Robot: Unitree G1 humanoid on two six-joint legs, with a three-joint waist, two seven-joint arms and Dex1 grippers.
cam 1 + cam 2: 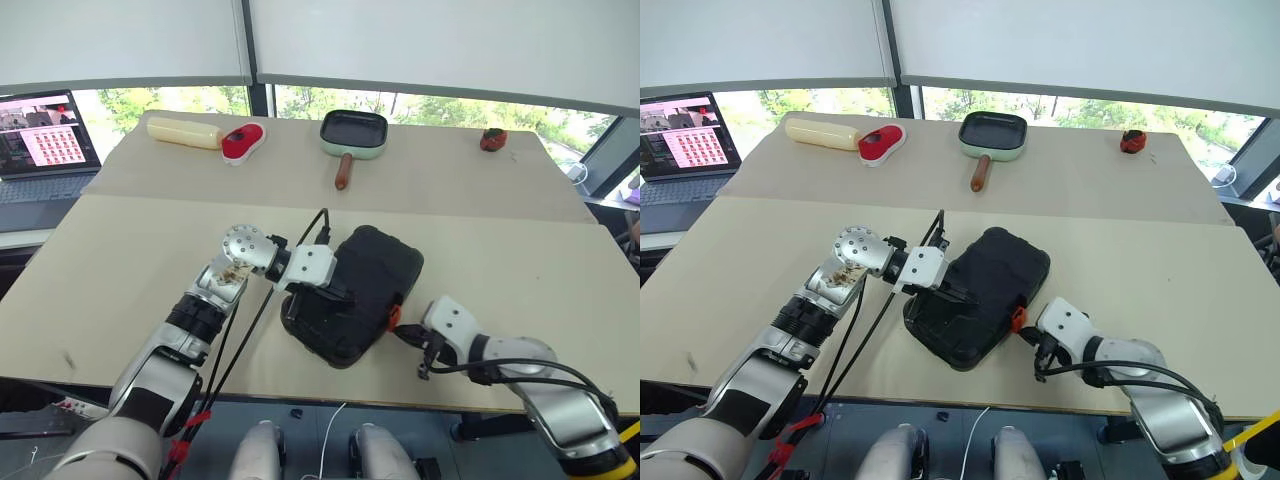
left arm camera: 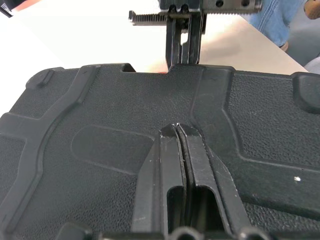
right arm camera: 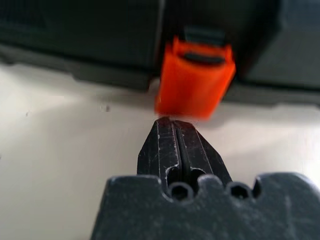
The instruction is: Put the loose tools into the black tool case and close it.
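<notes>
Tool case (image 1: 365,285): lid down, contents hidden, near tabletop (image 1: 120,270) front edge.
Latch (image 3: 195,77): orange.
Left gripper (image 2: 178,131): fingers together, resting on lid.
Right gripper (image 3: 176,125): fingers together, just below latch.

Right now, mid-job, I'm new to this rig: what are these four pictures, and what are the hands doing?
Two pictures look down from the humanoid robot's head; the other two look along each wrist. On the table lies the black tool case, lid down. The left hand, fingers shut, presses on the lid. The right hand, also shut, points at the orange latch, holding nothing. Farther back: a green frying pan, a cream roll, two red items I can't identify, and a laptop beside the table.
</notes>
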